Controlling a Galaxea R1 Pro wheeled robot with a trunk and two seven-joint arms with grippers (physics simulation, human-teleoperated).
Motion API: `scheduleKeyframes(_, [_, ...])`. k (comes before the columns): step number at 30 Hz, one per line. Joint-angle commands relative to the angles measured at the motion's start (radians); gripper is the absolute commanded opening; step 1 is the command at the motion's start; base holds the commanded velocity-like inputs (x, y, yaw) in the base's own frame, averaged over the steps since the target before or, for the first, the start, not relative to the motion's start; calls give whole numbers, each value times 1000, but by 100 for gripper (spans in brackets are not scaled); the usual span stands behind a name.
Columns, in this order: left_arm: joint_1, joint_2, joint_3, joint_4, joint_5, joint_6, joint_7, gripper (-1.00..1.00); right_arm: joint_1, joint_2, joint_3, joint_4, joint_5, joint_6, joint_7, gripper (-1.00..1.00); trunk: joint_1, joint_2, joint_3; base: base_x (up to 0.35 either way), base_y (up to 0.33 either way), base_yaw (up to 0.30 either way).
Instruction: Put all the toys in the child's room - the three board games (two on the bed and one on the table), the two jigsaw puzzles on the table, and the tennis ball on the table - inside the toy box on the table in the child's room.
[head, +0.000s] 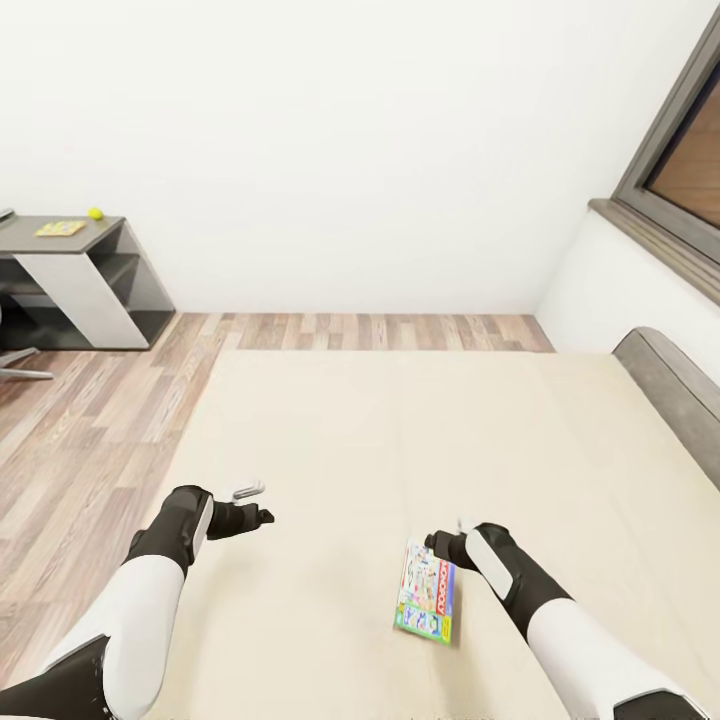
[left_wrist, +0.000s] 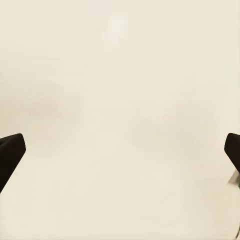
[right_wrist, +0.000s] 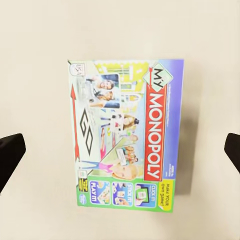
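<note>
Bed (head: 400, 450) mattress ahead of me wide and bare; I see open passage for either claw across it. Only thing on it: Monopoly box (head: 428, 590), lying flat just beside right claw (head: 447, 540). Right wrist view: fingers (right_wrist: 10, 155) spread well wider than box, free mattress on both sides. Left claw (head: 252, 505) over bare mattress. Headboard (head: 670, 385) bounds right side; wall beyond far edge.
</note>
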Motion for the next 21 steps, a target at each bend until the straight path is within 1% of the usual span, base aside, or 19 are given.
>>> scheduleKeyframes(1, [-1,-2,8,-2,-11,4,-8,100,-1,-1,5,-2,-9,1,-9,100,1,-2,-3,0,0,0])
scheduleKeyframes(21, [-1,-2,7,-2,-11,2,-5,100,-7,1,4,-6,-9,-10,-9,100,1,-2,-36,0,0,0])
